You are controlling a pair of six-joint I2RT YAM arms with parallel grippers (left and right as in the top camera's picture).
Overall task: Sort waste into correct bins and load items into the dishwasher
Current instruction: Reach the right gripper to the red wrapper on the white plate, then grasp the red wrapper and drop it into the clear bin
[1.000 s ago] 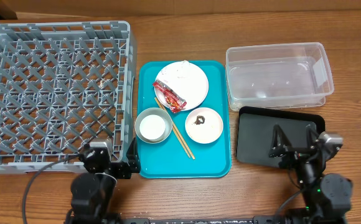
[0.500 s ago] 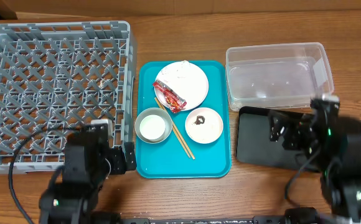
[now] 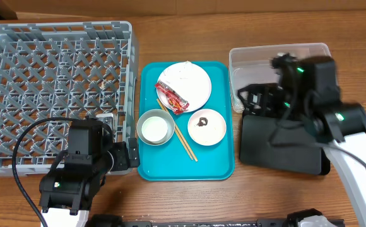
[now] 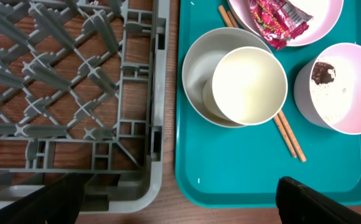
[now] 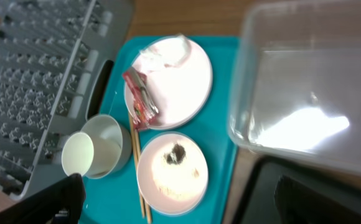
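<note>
**Mostly featherweight scraps on breakable crockery**

Overhead: everything to be sorted sits on the teal tray (image 3: pixel 186 165) in the middle of the desk (image 3: pixel 189 31). The rack (image 3: pixel 57 82) is to its left, and the tub (image 3: pixel 249 57) and black tray (image 3: pixel 277 151) are to its right. The wrapper (image 3: pixel 172 98) lies across the near-left rim of the plate (image 3: pixel 195 88), and the tissue (image 3: pixel 182 68) is at the plate's far edge. Both look almost weightless. The wrapper is slick, crinkly film, best pinched at the end overhanging the rim. The tissue is soft enough to pinch anywhere. The plate is stiff, glazed and probably breakable, so hold it by the rim once the waste is off. The right arm (image 3: pixel 322 94) reaches over the tub's near side, and the left arm (image 3: pixel 82 164) sits by the rack's near corner.

Left wrist: the cup (image 4: pixel 249 86) stands inside the grey bowl (image 4: pixel 196 81), against its right wall. The cup's rim is the free hold, and I judge the bowl should come after it. The chopsticks (image 4: pixel 287 134) lie flat on the tray between the grey bowl and the pink bowl (image 4: pixel 342 106). They are thin, light and awkward to pinch, and the bowls crowd them on both sides. The lump (image 4: pixel 322 73) and rice grains (image 4: pixel 325 94) lie inside the pink bowl and are too small to grip well, so tipping them out seems wiser. The left pincer (image 4: pixel 180 182) is spread wide with nothing in it.

Right wrist: this view is blurred. The right pincer (image 5: pixel 179 180) is also wide open and empty, above the tub's near side. The tub's wall stands close on the right and could catch a careless swing.
</note>
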